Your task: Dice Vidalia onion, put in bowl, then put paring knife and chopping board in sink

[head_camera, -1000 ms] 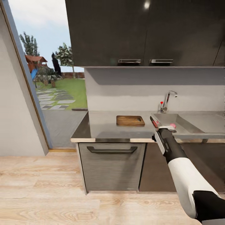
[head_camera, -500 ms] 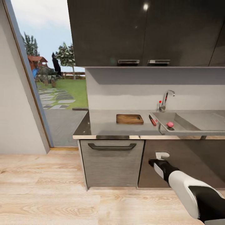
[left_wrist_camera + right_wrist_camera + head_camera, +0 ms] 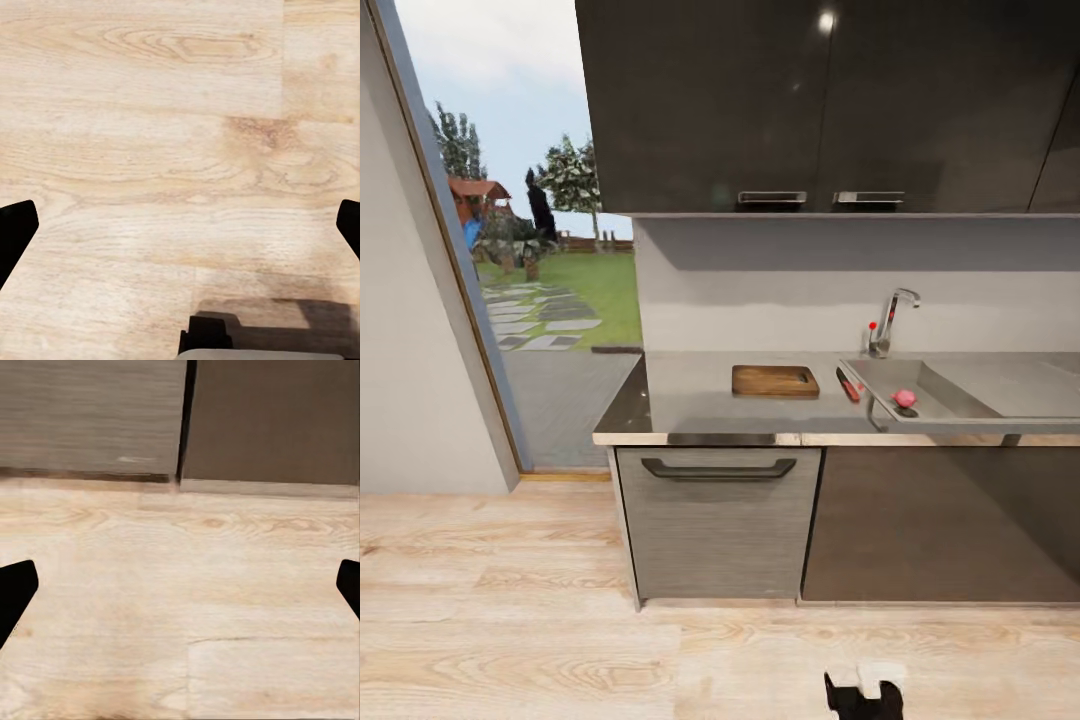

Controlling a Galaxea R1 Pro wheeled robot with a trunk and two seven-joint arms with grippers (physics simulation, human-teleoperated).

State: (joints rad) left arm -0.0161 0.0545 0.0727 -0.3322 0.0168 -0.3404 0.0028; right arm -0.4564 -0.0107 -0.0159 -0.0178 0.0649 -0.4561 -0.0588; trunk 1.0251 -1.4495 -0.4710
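Observation:
The pink-red Vidalia onion (image 3: 905, 398) lies in the steel sink (image 3: 945, 392) near its front left corner. Beside the sink's left rim, the red-handled paring knife (image 3: 848, 385) rests on the grey countertop (image 3: 690, 395). The brown chopping board (image 3: 776, 381) lies flat a little further left. The bowl is out of view. My right gripper (image 3: 863, 690) hangs low over the floor, far below the counter; its wrist view has the fingers spread wide, open (image 3: 180, 592). My left gripper (image 3: 180, 232) is open too, over bare floor planks.
A chrome tap (image 3: 890, 320) with a red knob stands behind the sink. Dark wall cabinets (image 3: 820, 100) hang above the counter. A grey drawer front with a handle (image 3: 718, 467) sits below it. Light wood floor (image 3: 560, 640) lies between me and the counter; a glass door at left opens onto a garden.
My right arm has dropped from the sink's front edge down to floor level, empty. The onion it covered now shows in the sink. The board and knife have not moved.

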